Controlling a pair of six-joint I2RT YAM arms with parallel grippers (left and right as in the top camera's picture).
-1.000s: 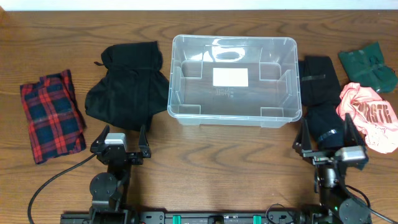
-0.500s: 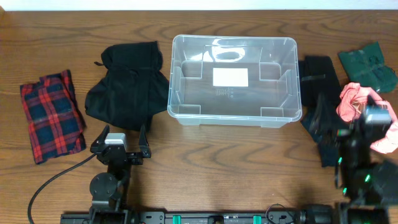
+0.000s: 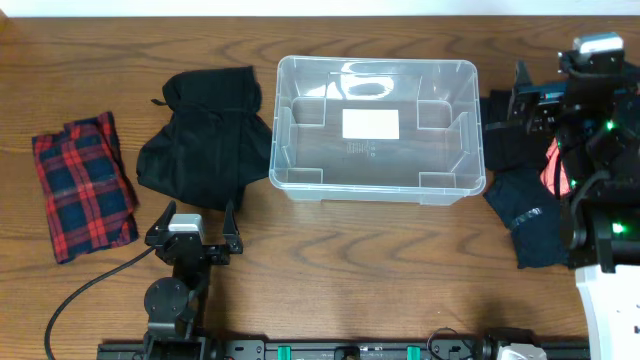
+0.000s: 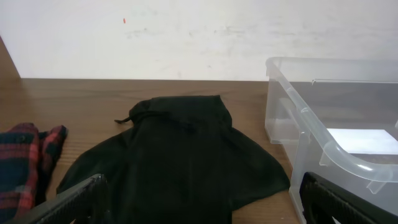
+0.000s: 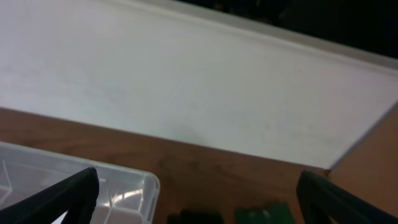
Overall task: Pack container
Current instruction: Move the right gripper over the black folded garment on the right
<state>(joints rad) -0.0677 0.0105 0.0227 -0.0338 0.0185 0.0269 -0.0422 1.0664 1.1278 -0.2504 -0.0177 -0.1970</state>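
The clear container stands open and empty mid-table, a white label on its base. Its near corner also shows in the left wrist view, and one corner in the right wrist view. My left gripper rests low at the front left, open, facing a black garment in the lower middle of its wrist view; nothing lies between the fingers. My right gripper is raised at the back right, open and empty, looking toward the back wall.
A red plaid cloth lies at the far left. Right of the container lie another black garment and a pink one, partly under the right arm. A green cloth shows near the back edge.
The right arm has lifted from the front right of the table and swung back over the garments on the right. The left arm has not moved.
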